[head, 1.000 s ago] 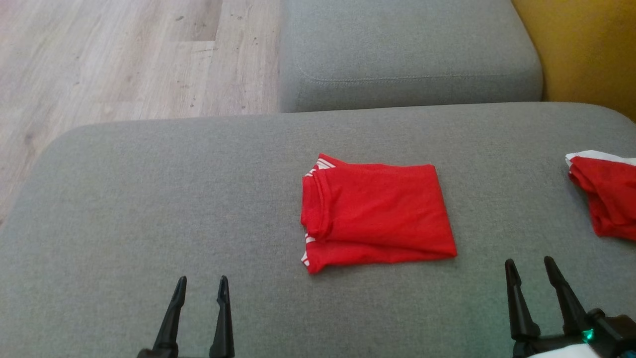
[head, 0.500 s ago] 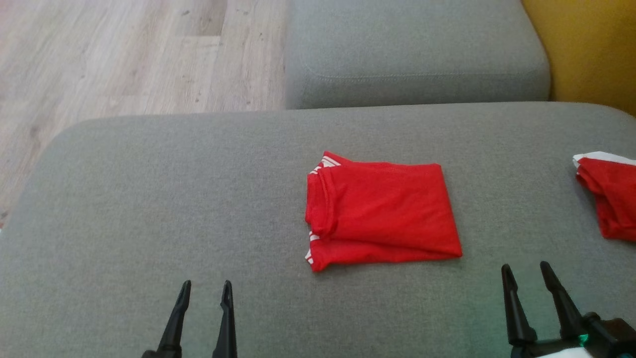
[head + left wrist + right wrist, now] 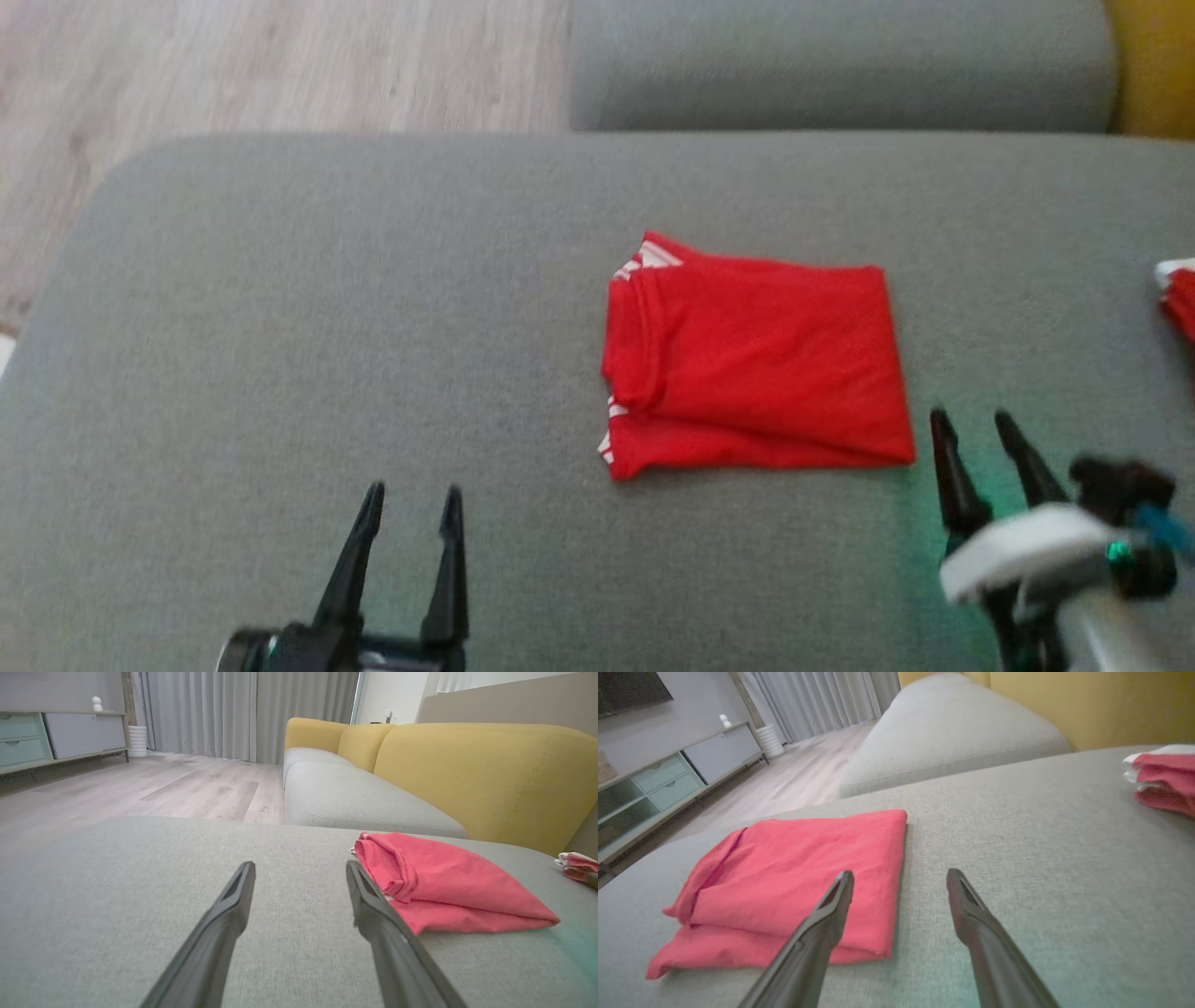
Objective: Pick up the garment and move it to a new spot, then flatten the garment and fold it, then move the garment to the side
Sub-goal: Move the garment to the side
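Note:
A red garment (image 3: 758,359) with white trim lies folded into a rectangle near the middle of the grey sofa seat (image 3: 327,327). It also appears as the garment (image 3: 444,882) to the right of my left fingers, and as the garment (image 3: 798,877) ahead and left of my right fingers. My left gripper (image 3: 413,501) is open and empty at the lower left, well short of the garment. My right gripper (image 3: 973,427) is open and empty, its tips just off the garment's near right corner.
A second red and white garment (image 3: 1178,297) lies bunched at the seat's right edge, seen too as the bundle (image 3: 1162,777). A further grey cushion (image 3: 840,65) and yellow backrest (image 3: 490,765) lie beyond. Wooden floor (image 3: 233,65) lies past the seat's left edge.
The head camera has tilted, so the whole scene has shifted. My right gripper has risen in view and come closer to the garment's near right corner. The garment lies as before.

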